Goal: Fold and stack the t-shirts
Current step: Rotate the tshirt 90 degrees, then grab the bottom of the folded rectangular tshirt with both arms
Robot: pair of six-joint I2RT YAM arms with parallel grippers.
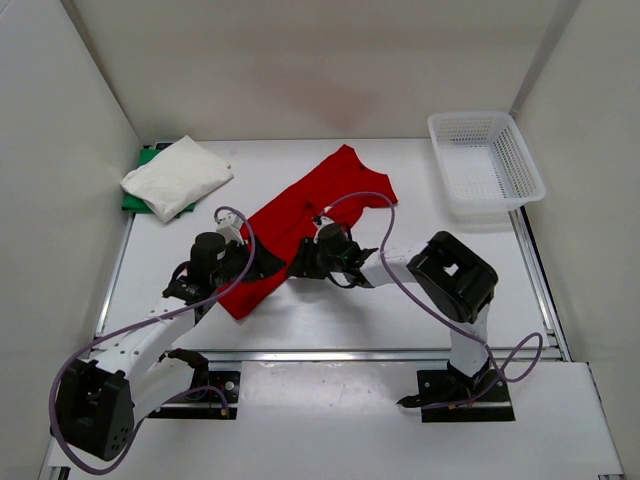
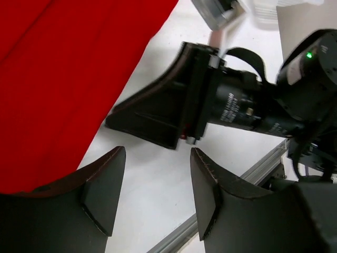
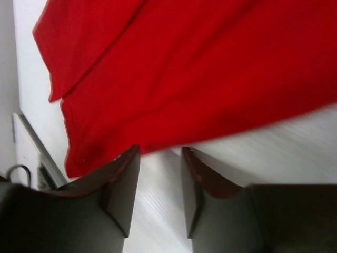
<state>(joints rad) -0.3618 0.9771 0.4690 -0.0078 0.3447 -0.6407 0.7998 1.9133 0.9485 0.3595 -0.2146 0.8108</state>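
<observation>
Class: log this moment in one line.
red t-shirt: centre, diagonal | white t-shirt: atop green t-shirt, far-left | left gripper: open | right gripper: open

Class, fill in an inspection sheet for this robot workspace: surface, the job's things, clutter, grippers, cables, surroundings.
Surface: white table, metal rail along its near edge.
Job's things: red t-shirt lying diagonally mid-table; white t-shirt folded on top of the green t-shirt, far left corner.
Clutter: white mesh basket, far right corner.
Grippers: left gripper and right gripper both open, over the red t-shirt's near edge, holding nothing.
Cables: purple cables loop along both arms.
Surroundings: white walls on three sides.
</observation>
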